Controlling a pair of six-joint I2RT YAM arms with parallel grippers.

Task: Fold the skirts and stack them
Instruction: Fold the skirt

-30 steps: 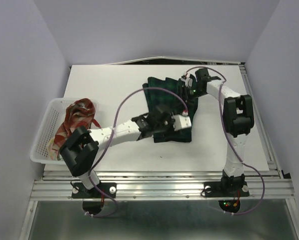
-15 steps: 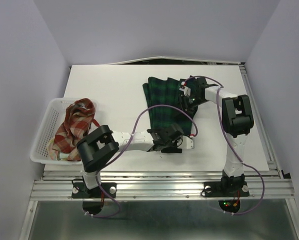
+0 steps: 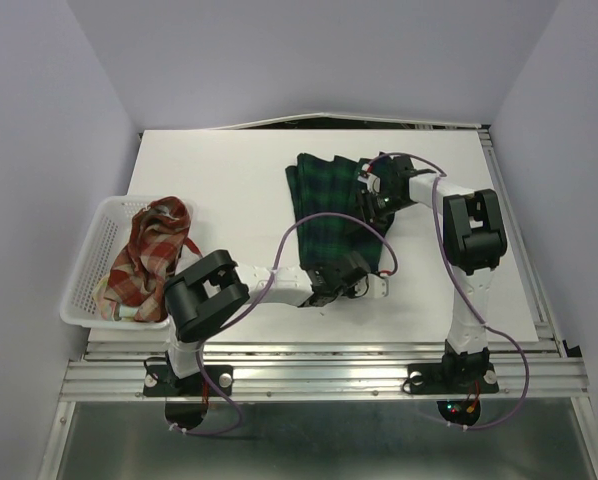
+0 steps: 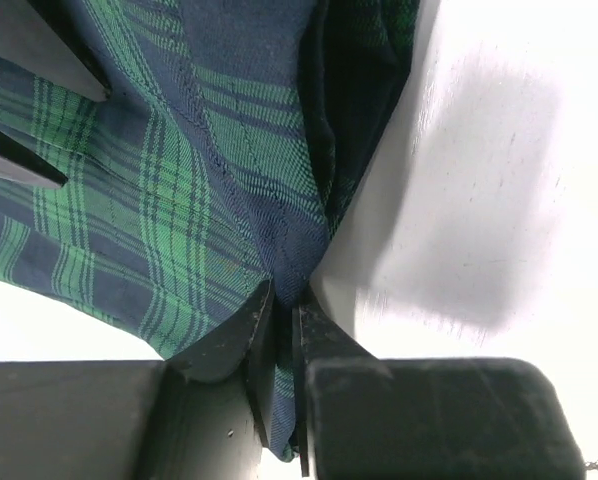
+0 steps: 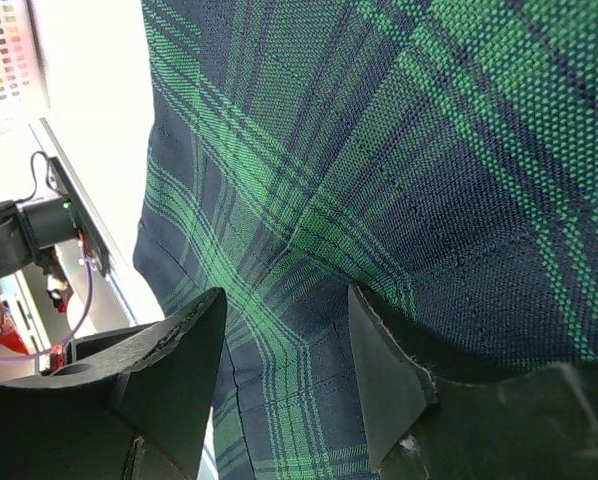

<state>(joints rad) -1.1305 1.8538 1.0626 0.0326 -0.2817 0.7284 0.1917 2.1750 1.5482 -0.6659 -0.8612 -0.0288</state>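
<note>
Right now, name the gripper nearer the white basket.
Left. The left gripper pinches the near edge of the green skirt, right of the basket; the right gripper is farther right.

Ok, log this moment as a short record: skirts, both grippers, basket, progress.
green plaid skirt: lying unfolded on the table, right of centre
left gripper: shut, pinching a fold at the skirt's near edge
right gripper: open, right at the skirt's far right part; contact unclear
red-and-cream plaid skirt: bunched in the basket
basket: white mesh, at the table's left edge
progress: no folded stack yet
</note>
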